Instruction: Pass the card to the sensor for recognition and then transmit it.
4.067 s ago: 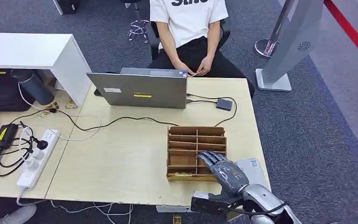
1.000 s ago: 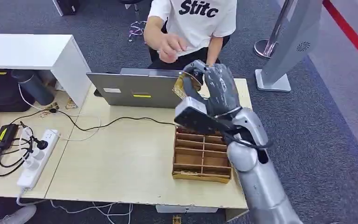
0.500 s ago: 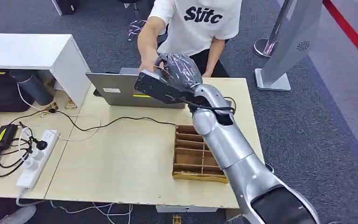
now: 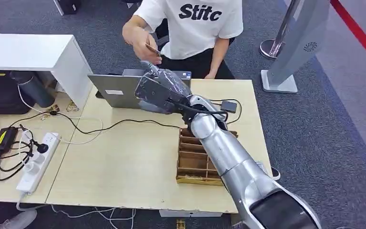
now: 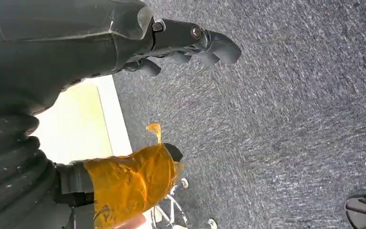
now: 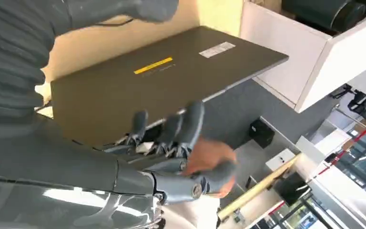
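A seated person's hand (image 4: 139,37) holds the small dark card (image 4: 151,48) above the laptop. My right hand (image 4: 164,87) reaches over the laptop's lid just below that hand. Its fingers (image 6: 181,129) are spread and hold nothing. The sensor (image 4: 228,106), a small dark box wired to the laptop, lies on the desk to the right of my arm. My left hand (image 5: 190,40) hangs over grey carpet beside the desk edge, its fingers apart from the orange-taped thumb (image 5: 133,183), with nothing in it.
The grey laptop (image 4: 119,90) stands at the desk's far side, lid toward me. A wooden compartment box (image 4: 195,162) sits under my right forearm. A power strip (image 4: 38,160) and cables lie at left, beside a white cabinet (image 4: 28,52).
The person has taken the card from my right hand and lifted it up and away. My right hand has risen toward the laptop lid, now without the card.
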You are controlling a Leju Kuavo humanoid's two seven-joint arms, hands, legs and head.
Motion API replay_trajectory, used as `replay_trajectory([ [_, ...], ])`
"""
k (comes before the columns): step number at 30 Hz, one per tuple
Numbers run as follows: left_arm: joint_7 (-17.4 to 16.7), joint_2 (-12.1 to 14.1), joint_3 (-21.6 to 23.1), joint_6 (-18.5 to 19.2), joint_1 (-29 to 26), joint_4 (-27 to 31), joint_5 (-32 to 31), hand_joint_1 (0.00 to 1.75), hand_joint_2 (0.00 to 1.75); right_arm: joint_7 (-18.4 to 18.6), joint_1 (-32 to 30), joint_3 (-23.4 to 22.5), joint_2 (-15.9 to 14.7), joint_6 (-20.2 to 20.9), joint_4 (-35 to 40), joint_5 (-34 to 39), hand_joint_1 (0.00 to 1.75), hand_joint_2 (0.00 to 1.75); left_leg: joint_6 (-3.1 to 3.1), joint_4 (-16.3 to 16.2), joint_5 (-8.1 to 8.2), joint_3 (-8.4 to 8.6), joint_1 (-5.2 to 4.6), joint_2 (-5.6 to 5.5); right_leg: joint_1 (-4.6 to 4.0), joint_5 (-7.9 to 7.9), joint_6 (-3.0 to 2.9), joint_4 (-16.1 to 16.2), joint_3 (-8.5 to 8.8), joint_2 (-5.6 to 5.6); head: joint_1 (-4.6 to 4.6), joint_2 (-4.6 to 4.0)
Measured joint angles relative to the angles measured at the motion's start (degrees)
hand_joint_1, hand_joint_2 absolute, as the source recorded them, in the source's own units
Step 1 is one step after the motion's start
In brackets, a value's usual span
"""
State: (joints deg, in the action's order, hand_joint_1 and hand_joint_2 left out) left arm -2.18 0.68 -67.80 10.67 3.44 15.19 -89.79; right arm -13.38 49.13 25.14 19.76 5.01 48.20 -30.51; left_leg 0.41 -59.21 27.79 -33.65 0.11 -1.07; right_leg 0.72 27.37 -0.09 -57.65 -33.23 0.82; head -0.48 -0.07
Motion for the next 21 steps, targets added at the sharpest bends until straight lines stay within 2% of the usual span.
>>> replay_trajectory([
  [5,0.0,0.3,0.0,0.0,-0.1,-0.3,0.7,0.0,1.75,0.7,1.5,-2.7,0.0,3.6,-5.0,16.6,0.0,1.75,0.0,0.0,-0.01,0.0,0.0,-0.04,0.0,0.0,0.0,0.0,0.01,-0.01,0.0,0.0],
  [8,0.0,0.6,0.0,-0.2,-0.1,-0.3,1.0,0.0,1.75,0.9,2.6,-6.6,-0.1,3.7,-9.3,23.9,0.0,1.75,0.0,0.0,0.0,0.01,-0.01,-0.03,0.0,-0.01,0.0,0.0,0.01,-0.01,0.02,0.0],
  [11,0.0,0.7,0.0,-0.5,-0.2,-0.4,1.7,0.0,1.75,-0.4,3.0,-12.3,-2.1,1.0,-12.8,30.3,0.0,1.75,0.01,0.0,-0.01,0.01,-0.02,-0.19,0.0,-0.01,0.01,0.1,0.04,-0.14,0.0,0.0],
  [15,0.5,0.7,0.0,-0.9,-0.7,-0.4,2.4,0.0,1.75,-3.0,2.7,-20.4,-8.9,0.5,-14.9,37.6,0.0,1.75,0.04,-0.1,0.01,0.0,-0.03,-0.39,0.01,0.0,0.03,0.2,0.14,-0.34,-0.02,0.0],
  [19,0.5,0.7,-0.2,-1.3,-1.3,-0.4,3.3,0.0,1.75,-6.5,-1.2,-30.1,-17.3,5.2,-15.3,46.4,0.0,1.75,0.2,-0.1,0.1,0.04,-0.04,-0.71,0.01,0.07,0.16,0.4,0.43,-0.66,0.02,0.0],
  [21,0.5,0.7,-0.5,-1.5,-1.8,-0.4,3.5,0.0,1.75,-7.2,-4.1,-34.9,-21.0,7.4,-15.3,48.6,0.0,1.75,0.27,-0.1,0.16,0.01,-0.04,-0.74,0.01,0.1,0.22,0.4,0.45,-0.71,0.04,0.0],
])
